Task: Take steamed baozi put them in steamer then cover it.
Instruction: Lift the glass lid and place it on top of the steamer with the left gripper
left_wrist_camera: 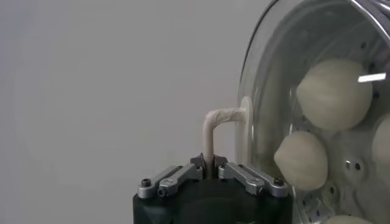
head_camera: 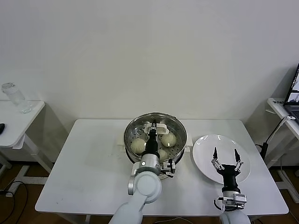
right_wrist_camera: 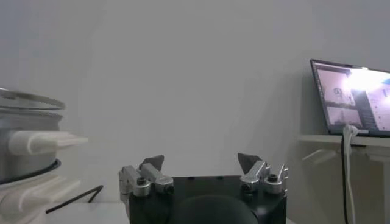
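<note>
The steel steamer (head_camera: pixel 180 129) stands at the middle back of the table, and the glass cover (head_camera: pixel 140 128) lies over its top. My left gripper (head_camera: pixel 152 133) reaches in from the front and is shut on the cover's white handle (head_camera: pixel 157 127). In the left wrist view the gripper (left_wrist_camera: pixel 209 162) pinches the handle's (left_wrist_camera: pixel 217 118) thin leg beside the cover's glass (left_wrist_camera: pixel 268 73). Cream-white baozi (head_camera: pixel 137 145) (head_camera: pixel 168 139) show through it inside the steamer, as do baozi (left_wrist_camera: pixel 334 91) (left_wrist_camera: pixel 301 159) in the wrist view. My right gripper (head_camera: pixel 225 153) hangs open and empty over the white plate (head_camera: pixel 205 143).
A side table at the left carries a glass jar (head_camera: pixel 14 96). Another at the right holds a laptop (right_wrist_camera: pixel 352 97) with a cable. The steamer's white base and side handle (right_wrist_camera: pixel 36 143) lie to the left of my right gripper (right_wrist_camera: pixel 200 161).
</note>
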`<state>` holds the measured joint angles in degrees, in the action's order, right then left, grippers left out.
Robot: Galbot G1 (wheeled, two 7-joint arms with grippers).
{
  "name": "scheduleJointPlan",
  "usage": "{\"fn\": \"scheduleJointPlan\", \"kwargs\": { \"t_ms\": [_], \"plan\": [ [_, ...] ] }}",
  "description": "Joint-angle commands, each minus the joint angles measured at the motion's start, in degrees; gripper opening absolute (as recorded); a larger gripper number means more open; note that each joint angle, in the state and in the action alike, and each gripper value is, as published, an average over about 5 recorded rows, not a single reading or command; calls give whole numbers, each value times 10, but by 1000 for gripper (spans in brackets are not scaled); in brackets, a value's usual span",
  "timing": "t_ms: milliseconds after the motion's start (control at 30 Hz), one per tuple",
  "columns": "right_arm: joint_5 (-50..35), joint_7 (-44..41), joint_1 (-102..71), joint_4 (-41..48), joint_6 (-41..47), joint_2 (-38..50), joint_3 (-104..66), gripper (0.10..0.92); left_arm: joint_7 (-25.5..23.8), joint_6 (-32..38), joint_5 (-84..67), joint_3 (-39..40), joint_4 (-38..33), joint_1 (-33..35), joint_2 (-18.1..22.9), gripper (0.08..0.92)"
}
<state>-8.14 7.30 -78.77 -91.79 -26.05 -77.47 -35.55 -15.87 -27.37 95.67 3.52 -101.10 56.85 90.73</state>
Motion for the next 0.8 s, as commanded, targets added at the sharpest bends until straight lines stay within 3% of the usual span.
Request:
{"fn": "scheduleJointPlan", "kwargs": {
  "t_ms": [33,800],
  "plan": [
    [1,-1,1,1,-1,1,-1,823,-1,3,16,-3,9,3,1,190],
    [1,-7,1,7,-6,1,0,823,-1,11,8,-15,23,4,13,190]
  ]
}}
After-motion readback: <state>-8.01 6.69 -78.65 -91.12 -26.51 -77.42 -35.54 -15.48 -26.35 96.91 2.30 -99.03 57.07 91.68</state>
